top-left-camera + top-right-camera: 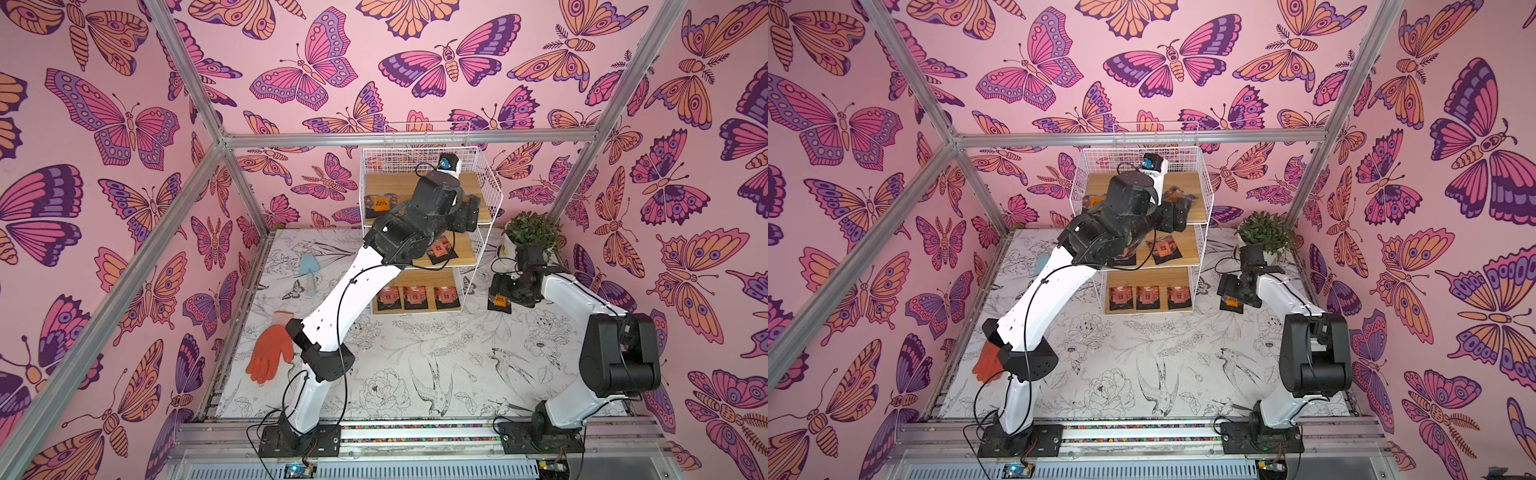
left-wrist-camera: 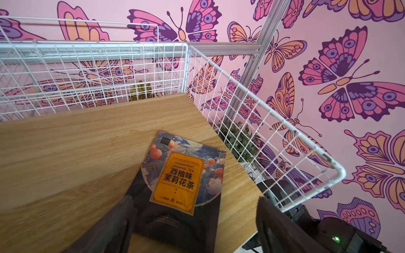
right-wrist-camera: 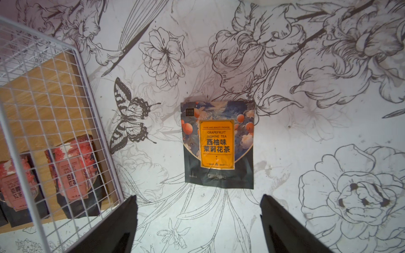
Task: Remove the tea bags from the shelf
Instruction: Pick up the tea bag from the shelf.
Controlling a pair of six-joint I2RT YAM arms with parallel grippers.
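The shelf [image 1: 390, 183] stands at the back of the table. My left gripper [image 2: 194, 198] is open over the top board. An orange-label tea bag [image 2: 182, 181] lies flat there, its near end between my spread fingers. A second orange-label bag [image 1: 380, 205] lies at the top tier's left. Pink-label bags sit on the middle tier [image 1: 1165, 249], one partly hidden by my left arm. Three more line the bottom tier [image 1: 415, 296]. My right gripper [image 3: 198, 196] hangs open above the table, right of the shelf. Just beyond its fingertips, an orange-label bag [image 3: 218, 144] lies on the table.
A potted plant [image 1: 532, 232] stands at the back right, close to my right arm. An orange glove [image 1: 270, 351] and a pale blue trowel [image 1: 308, 268] lie on the left of the table. White wire walls [image 2: 252, 114] fence the top tier's back and sides.
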